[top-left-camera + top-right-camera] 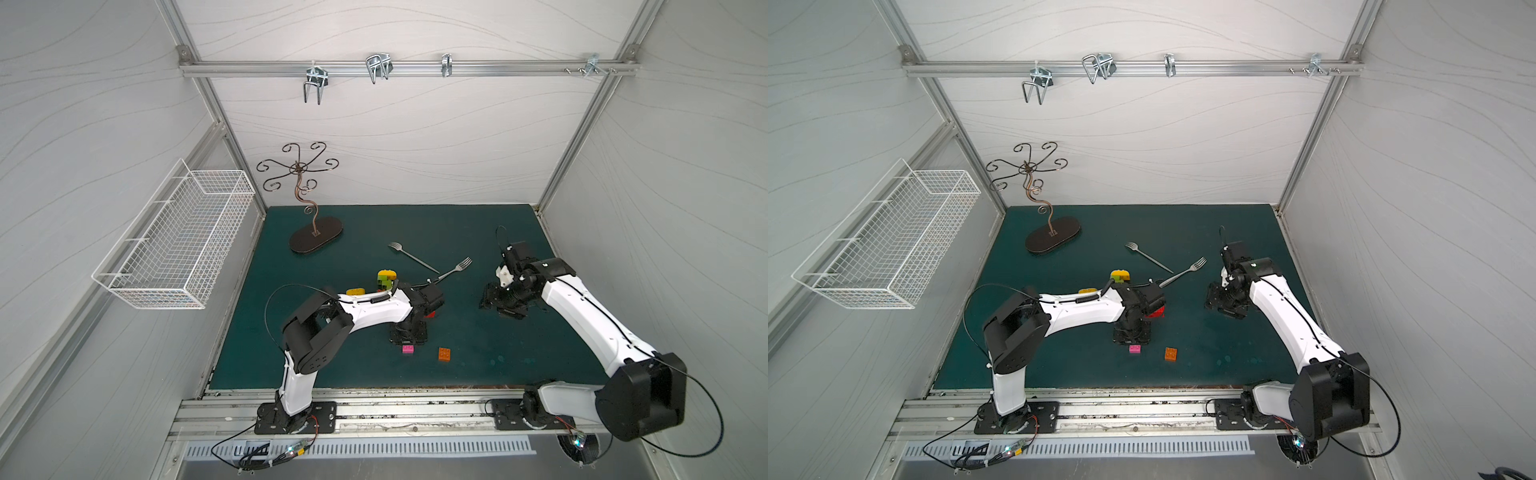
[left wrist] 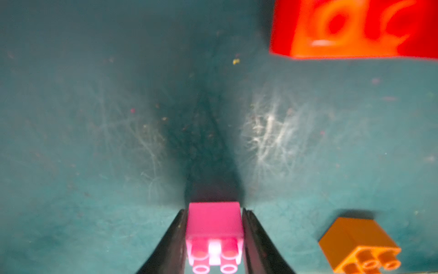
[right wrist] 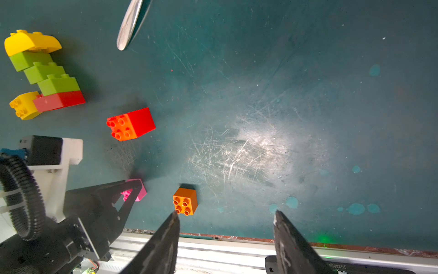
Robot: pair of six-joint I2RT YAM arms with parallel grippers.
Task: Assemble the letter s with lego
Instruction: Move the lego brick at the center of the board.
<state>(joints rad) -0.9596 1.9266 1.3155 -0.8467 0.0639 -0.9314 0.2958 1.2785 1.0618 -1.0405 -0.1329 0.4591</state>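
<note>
My left gripper (image 2: 214,211) is shut on a pink lego brick (image 2: 214,225) low over the green mat; both top views show the brick (image 1: 408,349) under the gripper (image 1: 407,338). An orange brick (image 3: 185,201) lies just right of it. A red brick (image 3: 131,123) lies farther back, partly under the left wrist in a top view (image 1: 430,312). A stack (image 3: 45,73) of a rounded yellow brick, three lime green bricks and a red one stands behind. Another yellow brick (image 3: 23,105) lies at the stack's base; I cannot tell whether it is joined. My right gripper (image 3: 226,217) hangs open and empty above the mat.
Two metal forks (image 1: 411,257) (image 1: 455,268) lie at an angle to each other behind the bricks. A curly metal stand (image 1: 311,232) sits at the back left of the mat. A white wire basket (image 1: 174,245) hangs on the left wall. The mat's front edge (image 3: 237,233) meets a metal rail.
</note>
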